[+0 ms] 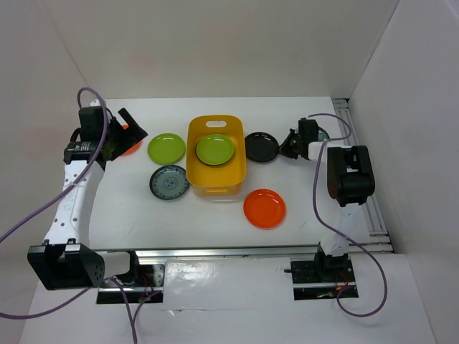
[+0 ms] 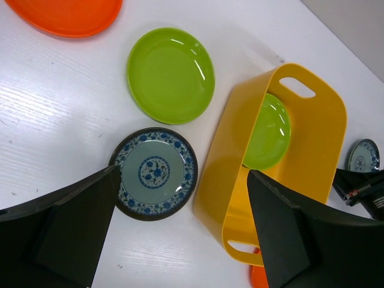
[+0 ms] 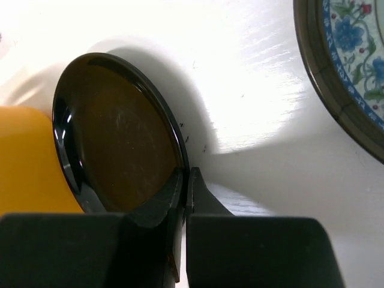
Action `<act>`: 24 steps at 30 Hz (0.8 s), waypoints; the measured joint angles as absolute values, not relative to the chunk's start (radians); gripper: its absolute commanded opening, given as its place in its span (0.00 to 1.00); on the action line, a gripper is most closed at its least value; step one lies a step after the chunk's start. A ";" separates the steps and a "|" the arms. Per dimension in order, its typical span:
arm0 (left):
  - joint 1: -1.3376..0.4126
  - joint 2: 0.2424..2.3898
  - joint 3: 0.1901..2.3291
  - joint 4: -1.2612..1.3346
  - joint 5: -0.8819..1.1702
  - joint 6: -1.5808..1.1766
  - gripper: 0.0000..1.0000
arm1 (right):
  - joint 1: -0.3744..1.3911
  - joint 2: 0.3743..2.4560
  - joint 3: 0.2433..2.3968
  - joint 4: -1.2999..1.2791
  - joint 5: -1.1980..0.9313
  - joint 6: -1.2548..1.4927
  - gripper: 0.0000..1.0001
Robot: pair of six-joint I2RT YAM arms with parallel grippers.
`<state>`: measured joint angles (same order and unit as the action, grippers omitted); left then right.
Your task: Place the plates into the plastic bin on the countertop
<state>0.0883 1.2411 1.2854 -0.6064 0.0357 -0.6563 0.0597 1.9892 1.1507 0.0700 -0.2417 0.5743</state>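
Note:
The yellow-orange plastic bin stands mid-table with one lime green plate inside; the bin also shows in the left wrist view. My right gripper is shut on the rim of a glossy black plate, just right of the bin. My left gripper is open and empty at the far left, over an orange plate. On the white countertop lie a lime green plate, a grey-blue patterned plate and an orange plate.
A second grey-blue patterned plate lies right of the black plate, under the right arm. White walls enclose the table at back and sides. A metal rail runs along the near edge.

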 measured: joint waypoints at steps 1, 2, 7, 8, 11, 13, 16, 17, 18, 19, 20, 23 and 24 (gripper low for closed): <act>0.090 1.241 1.277 -0.607 0.032 -0.656 1.00 | 0.060 1.993 1.164 0.055 -0.238 0.582 0.00; 0.092 1.241 1.271 -0.606 0.027 -0.657 1.00 | 0.060 1.995 1.177 0.034 -0.231 0.589 0.00; 0.108 1.241 1.231 -0.609 -0.025 -0.665 1.00 | 0.083 1.926 1.241 -0.107 -0.061 0.617 0.00; 0.110 1.241 1.224 -0.610 -0.035 -0.666 1.00 | 0.091 1.905 1.266 -0.148 -0.012 0.615 0.00; 0.121 1.241 1.215 -0.622 -0.059 -0.680 1.00 | 0.128 1.837 1.371 -0.235 0.139 0.597 0.00; 0.123 1.241 1.215 -0.621 -0.074 -0.686 1.00 | 0.164 1.796 1.461 -0.264 0.220 0.568 0.00; 0.126 1.242 1.215 -0.627 -0.107 -0.689 1.00 | 0.233 1.728 1.555 -0.256 0.299 0.514 0.00; 0.127 1.242 1.215 -0.629 -0.117 -0.689 1.00 | 0.258 1.703 1.573 -0.256 0.314 0.495 0.00; 0.130 1.248 1.216 -0.631 -0.129 -0.690 1.00 | 0.290 1.682 1.592 -0.256 0.328 0.473 0.00; 0.136 1.254 1.218 -0.634 -0.136 -0.692 1.00 | 0.319 1.670 1.610 -0.256 0.330 0.452 0.00; 0.143 1.266 1.220 -0.636 -0.141 -0.693 1.00 | 0.348 1.664 1.633 -0.257 0.321 0.433 0.00; 0.175 1.322 1.235 -0.649 -0.152 -0.700 1.00 | 0.427 1.685 1.697 -0.269 0.272 0.380 0.00; 0.188 1.349 1.250 -0.655 -0.151 -0.703 1.00 | 0.450 1.701 1.713 -0.274 0.257 0.365 0.00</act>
